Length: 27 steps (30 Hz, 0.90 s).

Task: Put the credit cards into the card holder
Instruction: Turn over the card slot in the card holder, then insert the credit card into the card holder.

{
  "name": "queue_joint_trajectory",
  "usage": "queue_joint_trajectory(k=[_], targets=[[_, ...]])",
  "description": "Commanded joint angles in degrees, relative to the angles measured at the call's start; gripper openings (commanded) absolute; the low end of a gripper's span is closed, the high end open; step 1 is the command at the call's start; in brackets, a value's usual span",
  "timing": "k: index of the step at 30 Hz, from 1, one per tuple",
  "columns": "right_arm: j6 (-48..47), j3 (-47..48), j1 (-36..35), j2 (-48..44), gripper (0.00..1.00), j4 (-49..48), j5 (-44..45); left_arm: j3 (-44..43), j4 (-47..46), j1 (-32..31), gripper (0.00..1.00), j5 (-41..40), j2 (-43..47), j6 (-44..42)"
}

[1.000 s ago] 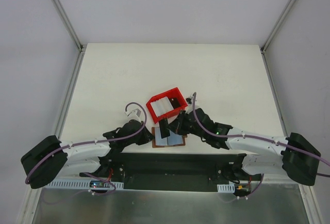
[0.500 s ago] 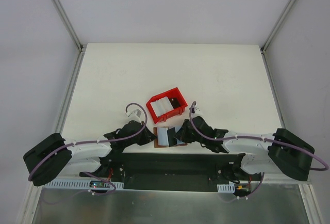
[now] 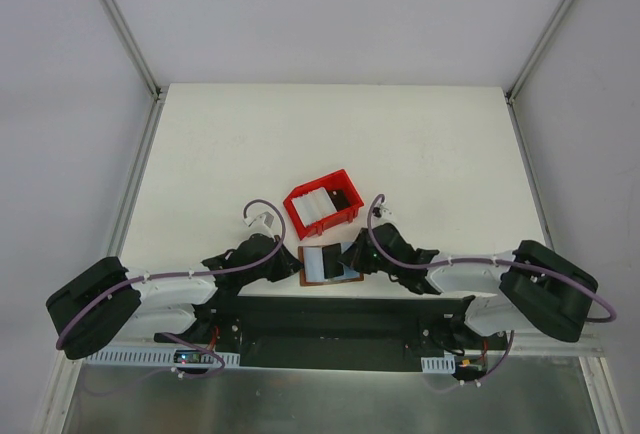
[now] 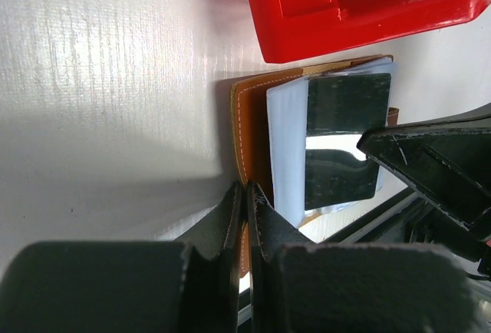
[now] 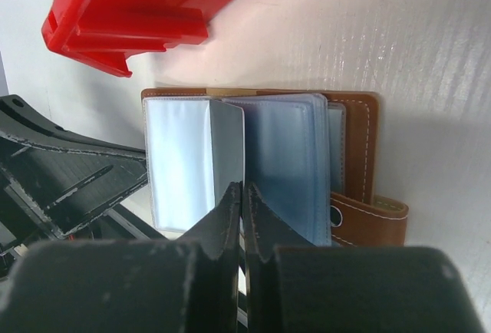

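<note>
I see the card holder (image 5: 357,156) lying open at the bench's (image 3: 250,144) near edge: brown leather, pale stitching, clear bluish sleeves fanned. Left claw (image 4: 245,189) and right claw (image 5: 242,187) are both pinched closed against it.

Either side of the black mounting bar (image 3: 330,326), the left arm (image 3: 165,289) and right arm (image 3: 470,276) match — white middle links, bulky black housings (image 3: 85,306) at the ends farthest from the bar, and black wrists nearest it. A thin purple cable (image 3: 262,206) loops along each. The left pincer (image 4: 245,191) and right pincer (image 5: 242,191) have matt black fingers (image 4: 224,218) — seemingly scuffed, though the close views blur.
</note>
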State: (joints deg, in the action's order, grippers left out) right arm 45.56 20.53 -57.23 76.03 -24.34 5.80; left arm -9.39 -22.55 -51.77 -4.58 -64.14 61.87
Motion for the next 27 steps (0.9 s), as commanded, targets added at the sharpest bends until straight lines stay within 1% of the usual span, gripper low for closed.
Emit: queue_joint_trajectory(k=[1,9,14,21,27], targets=[[-0.47,-0.41,0.02,3.07,0.01,-0.36,-2.10,2.27,8.31,-0.35,0.00,-0.52,-2.39,-1.40],[0.32,0.91,-1.92,6.94,0.00,-1.50,-4.92,2.53,8.31,-0.35,0.00,-1.13,-2.39,-1.05],[1.64,-1.02,-1.92,3.96,0.00,-0.89,-2.65,3.15,9.01,-0.26,0.00,-2.01,-0.82,-0.61],[-0.65,0.03,-0.08,-0.79,0.01,6.75,0.79,2.97,9.63,-0.35,0.00,-2.36,-0.63,-0.78],[-2.14,1.17,0.63,-0.62,0.00,9.66,-0.79,2.53,9.63,-0.26,0.00,-2.36,-1.16,-1.13]])
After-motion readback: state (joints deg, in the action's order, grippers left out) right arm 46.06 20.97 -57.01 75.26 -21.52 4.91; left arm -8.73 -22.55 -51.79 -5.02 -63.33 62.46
